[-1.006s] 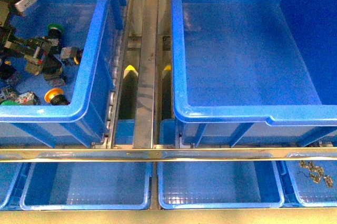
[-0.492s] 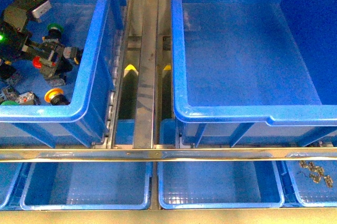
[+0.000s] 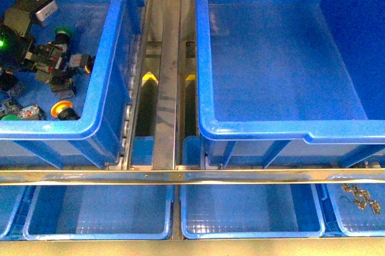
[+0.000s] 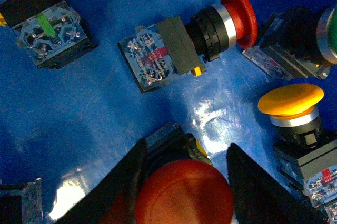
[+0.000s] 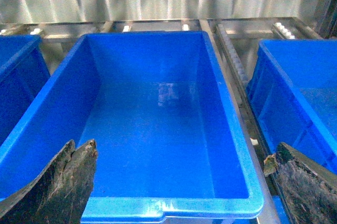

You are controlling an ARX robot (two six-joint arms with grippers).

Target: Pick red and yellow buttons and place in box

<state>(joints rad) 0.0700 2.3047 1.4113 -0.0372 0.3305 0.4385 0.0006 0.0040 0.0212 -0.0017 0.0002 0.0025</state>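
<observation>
My left gripper [image 4: 187, 155] is shut on a red button [image 4: 184, 195], its round cap filling the space between the two black fingers [image 4: 126, 174]. It hovers just above the floor of the left blue crate [image 3: 90, 121], where my left gripper [image 3: 47, 57] shows among the switches. A second red button [image 4: 239, 11] lies on its side close by. A yellow button [image 4: 290, 100] stands beside it, and a yellow button [image 3: 62, 110] also shows near the crate's front wall. The box [image 3: 258, 130] on the right holds nothing. My right gripper [image 5: 182, 150] hangs open above the box [image 5: 168, 205].
Green-capped switches [image 4: 331, 29] [image 3: 60, 30] and a loose contact block [image 4: 50, 32] lie around the held button. A metal rail [image 3: 168, 88] separates the two crates. Smaller blue trays [image 3: 99, 232] sit on the lower shelf; the far right one holds small metal parts [image 3: 361, 199].
My left arm moved a little right and toward the front inside the left crate, then almost stopped. The loose switches and the right arm's view look the same.
</observation>
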